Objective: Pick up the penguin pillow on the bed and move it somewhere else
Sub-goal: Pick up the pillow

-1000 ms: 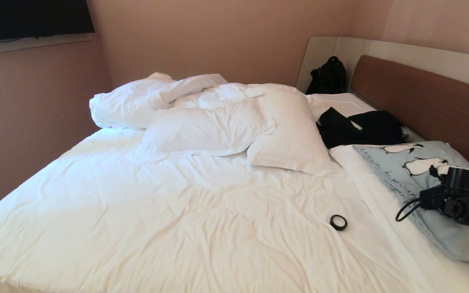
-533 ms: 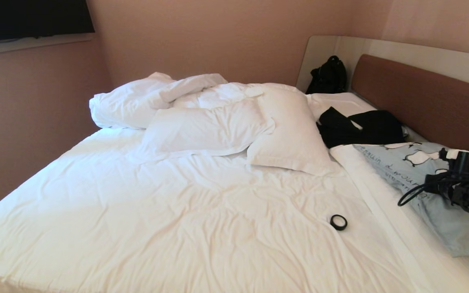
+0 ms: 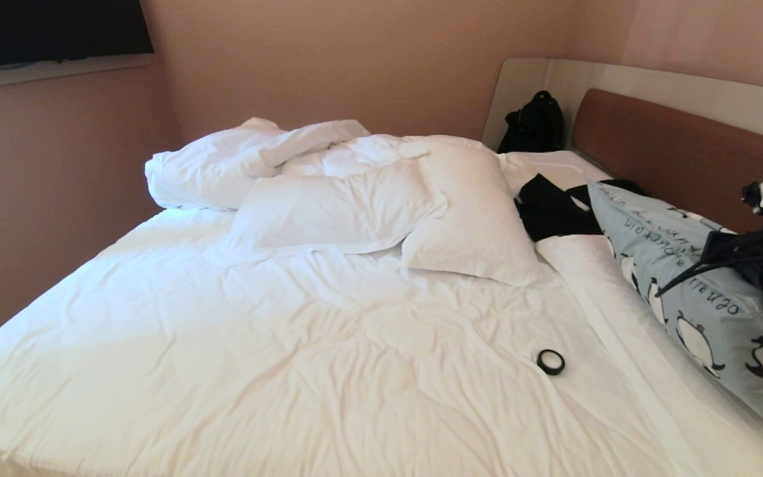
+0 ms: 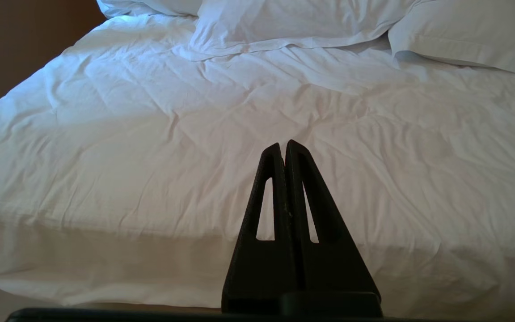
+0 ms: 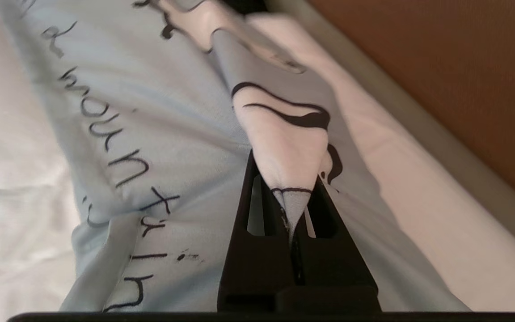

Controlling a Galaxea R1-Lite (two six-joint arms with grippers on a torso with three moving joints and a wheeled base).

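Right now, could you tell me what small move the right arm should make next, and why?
Probably keep lifting: the right gripper is shut on a pinch of the penguin pillow, which is tilted up but its lower edge seems to rest on the bed.

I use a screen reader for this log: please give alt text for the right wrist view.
The right end effector is shut on a pinched fold of the penguin pillow, light blue with dark script. White bed linen and the brown headboard lie beyond it.

From above we face the bed (image 3: 328,344) toward twelve o'clock, our left wrist camera sharing its sheets, our right pressed near the penguin pillow (image 5: 159,134).
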